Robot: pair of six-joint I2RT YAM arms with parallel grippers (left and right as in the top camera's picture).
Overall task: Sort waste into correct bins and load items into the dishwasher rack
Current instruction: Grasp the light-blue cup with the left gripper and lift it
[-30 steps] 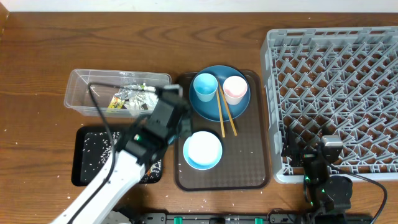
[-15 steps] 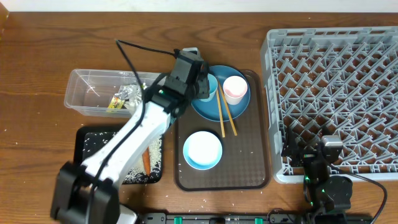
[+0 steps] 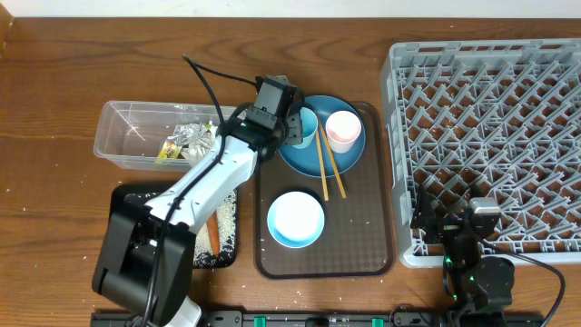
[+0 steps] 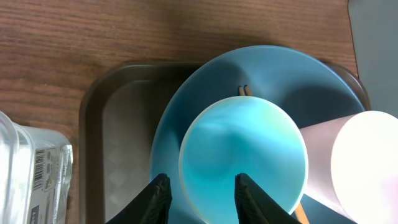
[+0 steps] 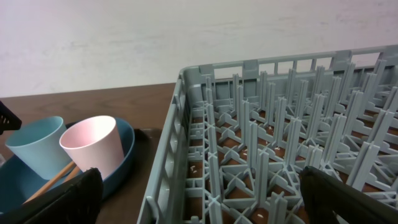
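My left gripper [image 4: 204, 200] stands open astride the near wall of the light-blue cup [image 4: 242, 155], one finger inside and one outside. That cup stands on the dark-blue plate [image 3: 301, 158] beside the pink cup [image 3: 342, 130], with the wooden chopsticks [image 3: 329, 165] leaning off the plate. The white-and-blue bowl [image 3: 296, 218] sits nearer on the brown tray. The clear tub [image 3: 123, 136] holds the silver-and-yellow wrapper [image 3: 186, 141]. Rice and the carrot [image 3: 212, 232] lie in the black tray [image 3: 123, 232]. My right gripper [image 5: 205, 208] is wide open over the grey rack's [image 3: 490, 127] near left edge.
The brown serving tray [image 3: 363, 236] lies between the two bins and the rack. The left arm's cable loops above the clear tub. A few rice grains are scattered on the wood by the black tray and inside the rack.
The left arm swung from the tub and black tray up to the light-blue cup and its jaws narrowed slightly. The right arm has not moved.
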